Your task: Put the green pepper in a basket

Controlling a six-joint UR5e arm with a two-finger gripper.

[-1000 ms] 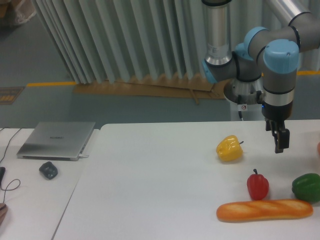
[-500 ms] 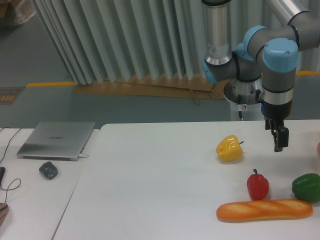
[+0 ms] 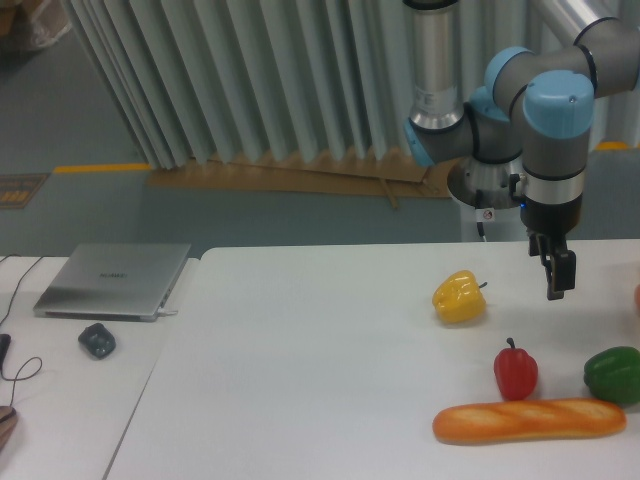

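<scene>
Robotics lab or industrial test bay — white desk (image 3: pixel 320 350) carrying plastic food props, a UR-type arm (image 3: pixel 550 110) mounted behind it. Grey painted floor with yellow safety line (image 3: pixel 100 168), pleated grey curtain (image 3: pixel 250 80) as backdrop. Closed laptop (image 3: pixel 113 281) and mouse (image 3: pixel 97 340) on side desk.

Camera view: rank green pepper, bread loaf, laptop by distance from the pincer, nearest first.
From the pincer:
1. Green pepper, below it at the table's right edge.
2. Bread loaf, in front of the peppers, near the front edge.
3. Laptop, far left, on the side table.
</scene>
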